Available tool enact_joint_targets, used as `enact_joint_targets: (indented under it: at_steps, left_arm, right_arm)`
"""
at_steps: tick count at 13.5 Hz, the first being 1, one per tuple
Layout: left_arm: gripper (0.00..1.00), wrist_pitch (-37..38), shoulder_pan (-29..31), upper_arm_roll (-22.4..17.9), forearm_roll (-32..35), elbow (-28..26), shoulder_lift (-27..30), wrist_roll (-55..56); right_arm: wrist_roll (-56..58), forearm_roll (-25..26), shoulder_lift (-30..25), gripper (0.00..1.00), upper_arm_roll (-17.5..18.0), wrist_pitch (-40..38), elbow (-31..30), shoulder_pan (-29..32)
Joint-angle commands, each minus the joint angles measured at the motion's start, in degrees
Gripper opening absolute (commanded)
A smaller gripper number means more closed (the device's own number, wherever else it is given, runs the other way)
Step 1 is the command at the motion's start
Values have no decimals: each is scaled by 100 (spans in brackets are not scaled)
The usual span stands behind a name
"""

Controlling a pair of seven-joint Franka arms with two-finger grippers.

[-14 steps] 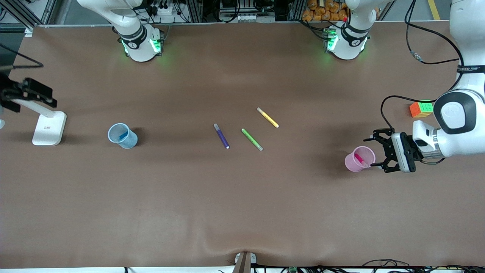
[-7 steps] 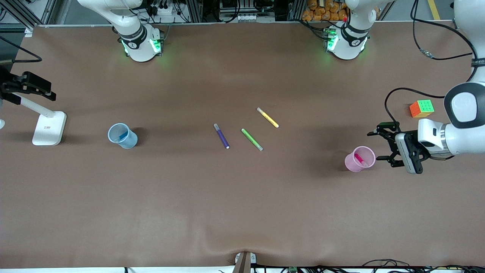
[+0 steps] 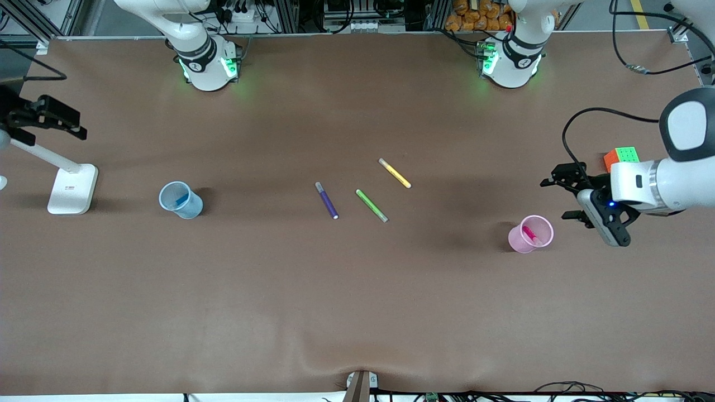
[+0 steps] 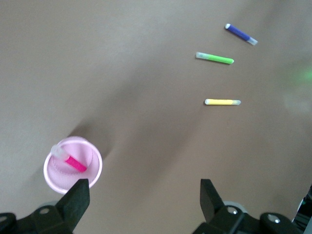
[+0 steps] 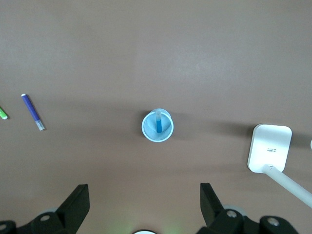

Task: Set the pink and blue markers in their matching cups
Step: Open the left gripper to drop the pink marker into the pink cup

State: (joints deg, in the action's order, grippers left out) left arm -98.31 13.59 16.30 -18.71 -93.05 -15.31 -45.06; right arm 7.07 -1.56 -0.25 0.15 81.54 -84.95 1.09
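Markers (image 3: 529,234) in cups (image 3: 537,244)

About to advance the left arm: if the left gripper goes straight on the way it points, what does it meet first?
Probably bare table, beside the pink cup. The left gripper, open, points down at the table with the cup off by one finger, not between them; depth is unclear.

Work surface: 1 wide table (image 3: 357,312) covered by a brown mat, with a slight ripple in the mat at the edge nearest the front camera. A metal bracket (image 3: 358,386) sits at the middle of that edge. Along the edge farthest from that camera, aluminium frame rails (image 3: 290,14) and loose black cables (image 3: 246,14) are visible. Lighting is even and diffuse, casting soft shadows on the mat.
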Motion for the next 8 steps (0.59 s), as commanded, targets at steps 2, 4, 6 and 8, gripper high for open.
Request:
enact_joint_targets:
  at_steps: [2,4,6,8]
  left_arm:
    - [100,312,21,66,184,-21,379,1066]
    - [100,505,38,66,654,-38,676,1926]
    - [100,514,3,153,1175,-29,897,2832]
    - [100,523,29,171,1405,-29,985,3491]
  right_arm:
    - [31,24,-257,100,205,301,-303,277]
    - [57,24,-230,100,187,283,-206,278]
    - [57,68,-107,100,196,239,57,243]
    - [-4,86,-107,100,214,152,76,234]
